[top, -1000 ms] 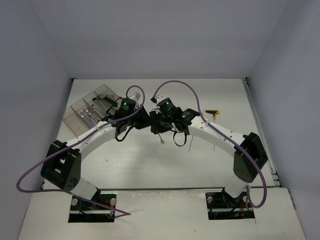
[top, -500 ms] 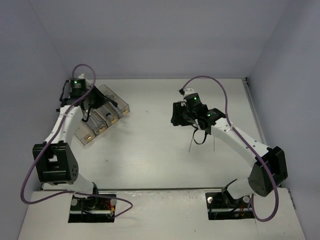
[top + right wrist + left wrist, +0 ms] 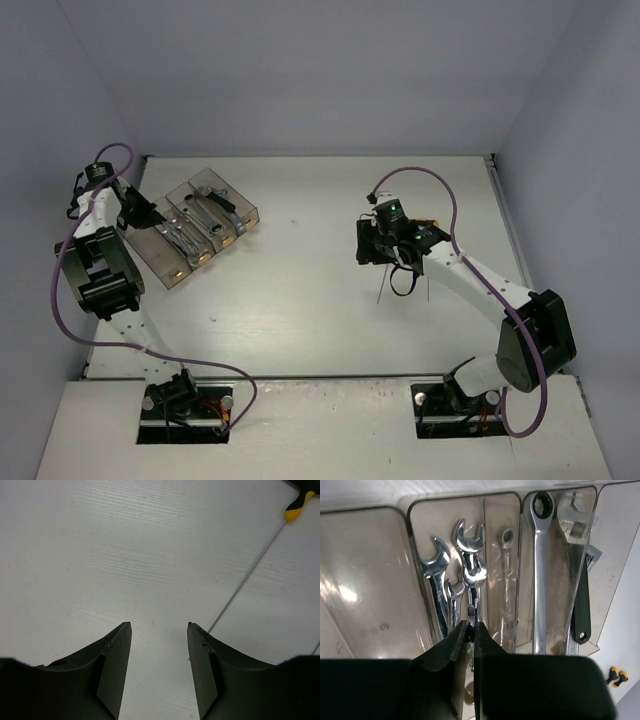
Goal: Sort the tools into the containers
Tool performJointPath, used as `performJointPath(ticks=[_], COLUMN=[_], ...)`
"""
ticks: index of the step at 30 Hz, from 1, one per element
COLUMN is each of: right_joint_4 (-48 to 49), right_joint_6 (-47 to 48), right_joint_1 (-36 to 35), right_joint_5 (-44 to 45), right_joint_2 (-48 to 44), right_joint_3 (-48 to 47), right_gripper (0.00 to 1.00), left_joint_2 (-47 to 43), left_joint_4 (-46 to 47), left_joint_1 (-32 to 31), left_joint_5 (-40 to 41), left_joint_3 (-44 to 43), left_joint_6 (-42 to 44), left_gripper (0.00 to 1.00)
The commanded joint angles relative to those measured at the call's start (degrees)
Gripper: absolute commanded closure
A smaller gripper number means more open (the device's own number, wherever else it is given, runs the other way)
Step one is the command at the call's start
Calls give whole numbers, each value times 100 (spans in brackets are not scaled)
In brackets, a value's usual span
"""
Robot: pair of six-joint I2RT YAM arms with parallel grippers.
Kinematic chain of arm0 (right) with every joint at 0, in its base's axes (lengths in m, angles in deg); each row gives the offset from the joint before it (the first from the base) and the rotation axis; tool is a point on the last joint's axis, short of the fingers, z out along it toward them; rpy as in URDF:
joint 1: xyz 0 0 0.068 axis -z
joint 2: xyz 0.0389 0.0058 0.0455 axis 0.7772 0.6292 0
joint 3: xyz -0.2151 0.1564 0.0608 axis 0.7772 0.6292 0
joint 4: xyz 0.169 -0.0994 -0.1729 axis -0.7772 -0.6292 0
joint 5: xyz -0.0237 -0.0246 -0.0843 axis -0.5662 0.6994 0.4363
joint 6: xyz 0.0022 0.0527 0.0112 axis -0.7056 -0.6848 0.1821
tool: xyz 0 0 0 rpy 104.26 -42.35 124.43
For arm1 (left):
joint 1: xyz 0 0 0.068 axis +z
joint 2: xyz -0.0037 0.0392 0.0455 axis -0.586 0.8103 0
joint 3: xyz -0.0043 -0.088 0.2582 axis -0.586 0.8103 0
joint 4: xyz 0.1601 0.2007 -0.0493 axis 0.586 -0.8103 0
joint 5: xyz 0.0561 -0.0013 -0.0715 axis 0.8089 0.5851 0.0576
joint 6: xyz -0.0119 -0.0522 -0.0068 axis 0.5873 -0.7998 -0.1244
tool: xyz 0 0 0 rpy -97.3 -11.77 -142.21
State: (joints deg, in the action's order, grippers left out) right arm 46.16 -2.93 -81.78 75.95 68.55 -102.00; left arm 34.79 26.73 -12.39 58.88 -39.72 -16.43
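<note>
The containers (image 3: 158,248) are four clear smoky bins joined in a slanted row at the far left of the surface (image 3: 300,300). One holds a few open-end wrenches (image 3: 465,575), the next a ring wrench (image 3: 506,555). The end bin has a black-handled adjustable wrench (image 3: 580,610). A yellow-and-black-handled tool (image 3: 428,224) lies well apart, off right.

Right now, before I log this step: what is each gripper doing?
Left gripper: closed, holding a wrench, above the wrenches in the bins.
Right gripper: open, holding nothing, above the table.
</note>
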Motion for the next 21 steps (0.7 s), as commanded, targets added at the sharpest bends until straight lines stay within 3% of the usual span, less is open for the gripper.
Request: performJointPath(ticks=[1, 6, 9, 15, 21], right_joint_4=[137, 111, 93, 45, 19], right_joint_6=[-17, -310, -467, -1035, -1205], right_joint_1=[103, 208, 282, 470, 842], right_joint_5=[221, 699, 847, 1393, 1788], right_joint_2=[-57, 110, 294, 705, 1529], right_joint_3=[-13, 14, 13, -82, -479], right_gripper=[55, 55, 57, 61, 61], left_joint_2=[134, 154, -33, -1145, -2108], left_joint_4=[-61, -61, -80, -232, -215], left_joint_1=[-46, -81, -126, -577, -1963], left_joint_5=[-43, 163, 251, 619, 1209], left_joint_3=[-628, -591, -521, -344, 270], left_joint_6=[157, 188, 251, 243, 148], left_gripper=[93, 63, 50, 43, 41])
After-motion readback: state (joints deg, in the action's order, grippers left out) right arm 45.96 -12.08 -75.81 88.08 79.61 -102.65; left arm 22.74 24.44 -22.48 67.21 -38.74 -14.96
